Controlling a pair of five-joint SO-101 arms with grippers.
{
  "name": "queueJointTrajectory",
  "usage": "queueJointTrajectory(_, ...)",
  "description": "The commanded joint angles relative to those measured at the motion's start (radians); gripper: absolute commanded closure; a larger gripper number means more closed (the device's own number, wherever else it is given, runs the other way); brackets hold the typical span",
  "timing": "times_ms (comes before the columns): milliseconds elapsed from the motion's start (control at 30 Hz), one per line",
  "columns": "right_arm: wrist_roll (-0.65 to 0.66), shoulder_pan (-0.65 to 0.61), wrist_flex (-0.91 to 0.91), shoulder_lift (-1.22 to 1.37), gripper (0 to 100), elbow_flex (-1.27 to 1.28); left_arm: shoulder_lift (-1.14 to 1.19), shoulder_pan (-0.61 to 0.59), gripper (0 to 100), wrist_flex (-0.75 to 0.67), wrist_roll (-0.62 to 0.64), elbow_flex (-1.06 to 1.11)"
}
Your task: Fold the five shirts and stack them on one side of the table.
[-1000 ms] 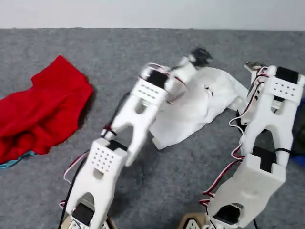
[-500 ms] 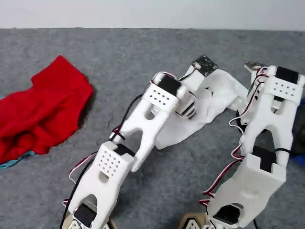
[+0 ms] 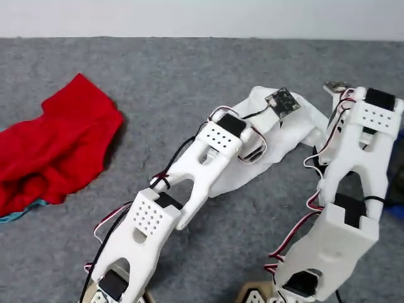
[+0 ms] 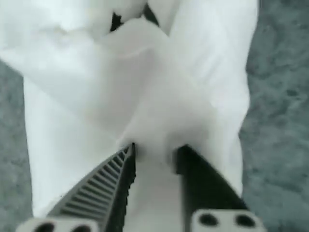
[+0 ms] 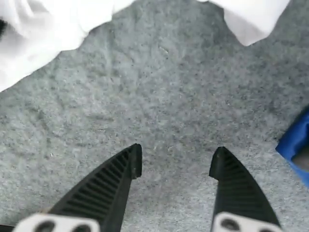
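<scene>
One white shirt [image 3: 303,123] lies crumpled on the worktop [image 3: 158,82], the left gripper closing over a soft ridge; the right gripper [image 5: 176,162] hangs part open nearby. Limp, light cloth, I'd say: best gripped at hem corners.

A grey, felt-like cloth [image 3: 158,82] covers the whole tabletop, its nap coarse and flecked up close, and a plain white wall [image 3: 189,17] runs along its far edge.
</scene>
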Motion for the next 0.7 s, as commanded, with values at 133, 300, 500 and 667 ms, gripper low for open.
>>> queueJointTrajectory(133, -0.011, -0.002, 0.044, -0.054, 75.7, -0.003, -0.018, -0.074, 99, -0.08, -0.023, -0.002)
queueJointTrajectory(300, -0.011, -0.002, 0.044, -0.054, 75.7, -0.003, -0.015, -0.186, 99, -0.081, -0.018, -0.039)
queueJointTrajectory(500, -0.011, -0.007, 0.044, -0.054, 75.7, -0.003, -0.012, -0.373, 98, -0.083, -0.017, -0.13)
queueJointTrajectory(667, -0.009, -0.008, 0.044, -0.056, 75.7, 0.003, -0.012, -0.494, 98, -0.144, -0.017, -0.113)
